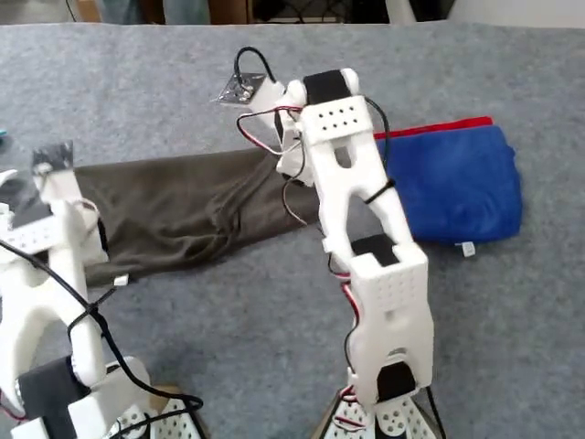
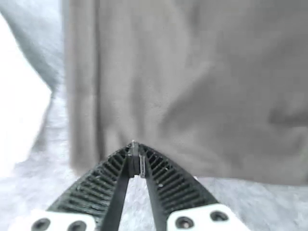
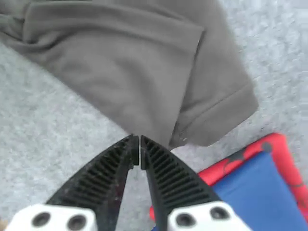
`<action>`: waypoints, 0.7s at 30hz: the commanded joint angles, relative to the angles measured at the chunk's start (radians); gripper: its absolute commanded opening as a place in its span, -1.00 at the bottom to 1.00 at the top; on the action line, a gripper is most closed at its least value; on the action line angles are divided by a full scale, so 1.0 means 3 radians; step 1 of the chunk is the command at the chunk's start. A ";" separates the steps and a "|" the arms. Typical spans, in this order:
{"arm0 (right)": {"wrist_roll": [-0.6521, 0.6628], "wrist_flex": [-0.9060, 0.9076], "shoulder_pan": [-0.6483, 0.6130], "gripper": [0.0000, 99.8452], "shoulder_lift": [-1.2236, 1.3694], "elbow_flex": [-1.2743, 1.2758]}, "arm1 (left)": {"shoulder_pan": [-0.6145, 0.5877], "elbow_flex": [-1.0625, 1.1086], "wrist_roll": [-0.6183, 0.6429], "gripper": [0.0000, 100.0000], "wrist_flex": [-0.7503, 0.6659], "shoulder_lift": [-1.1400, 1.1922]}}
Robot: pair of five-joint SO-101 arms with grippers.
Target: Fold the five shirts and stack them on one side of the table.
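Observation:
An olive-grey shirt lies as a long creased strip across the middle of the table. My left gripper is at its left end, jaws shut and empty just over the shirt. At the shirt's right end, under the right arm's wrist, my right gripper is shut and empty above the shirt's near edge. A hemmed corner lies flat beside it. A folded blue shirt rests on a folded red one at the right; the blue shirt and the red one are close to the right gripper.
Grey felt covers the table. The left arm stands at the near left, the right arm near the front centre, with loose cables along both. Open felt lies behind the shirt and at the front right.

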 commanded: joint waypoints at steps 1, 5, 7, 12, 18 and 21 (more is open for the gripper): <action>-0.0036 0.0036 0.0010 -0.97 -0.0458 0.0340 | -0.0120 -0.0933 0.0026 -0.80 0.0609 -0.0072; -0.0036 0.0031 -0.0092 -0.97 -0.0821 0.0928 | -0.0335 -0.1609 -0.0061 -0.69 0.1013 0.0527; -0.0036 0.0031 -0.0148 -0.97 -0.0985 0.1215 | -0.0417 -0.1921 -0.0159 -0.68 0.1187 0.0987; -0.0036 -0.0148 -0.0230 -0.97 -0.1363 0.1864 | -0.0545 -0.2631 -0.0189 -0.68 0.1299 0.2082; -0.0036 -0.0440 -0.0235 -0.97 -0.1639 0.2437 | -0.0545 -0.3255 -0.0261 -0.68 0.1473 0.2695; -0.0036 -0.0440 -0.0235 -0.97 -0.1695 0.2565 | -0.0550 -0.3424 -0.0276 -0.68 0.1499 0.2854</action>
